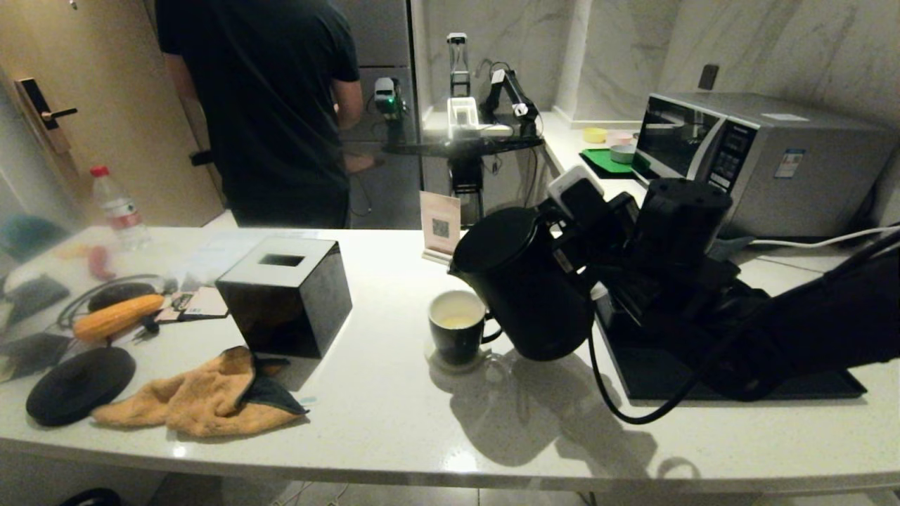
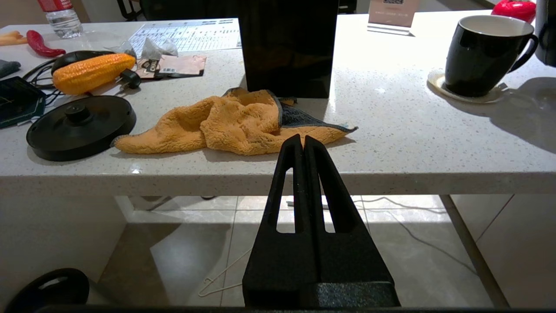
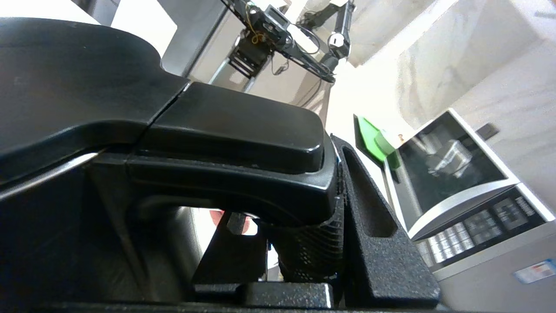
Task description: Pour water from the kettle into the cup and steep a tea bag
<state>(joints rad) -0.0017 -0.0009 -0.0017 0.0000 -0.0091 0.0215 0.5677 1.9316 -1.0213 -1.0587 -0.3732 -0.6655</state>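
My right pincer (image 3: pixel 304 243) grips the kettle (image 1: pixel 527 288) handle, tilted at the cup's (image 1: pixel 457 327) 3 o'clock on the table (image 1: pixel 422 436). I'd pour slowly, spout over rim. Left pincer (image 2: pixel 303 143), closed, idles.

Kettle (image 1: pixel 524 284) crowds the cup (image 1: pixel 457 327) on its right; bare worktop (image 1: pixel 380 351) lies open between cup and tissue box (image 1: pixel 285 295).
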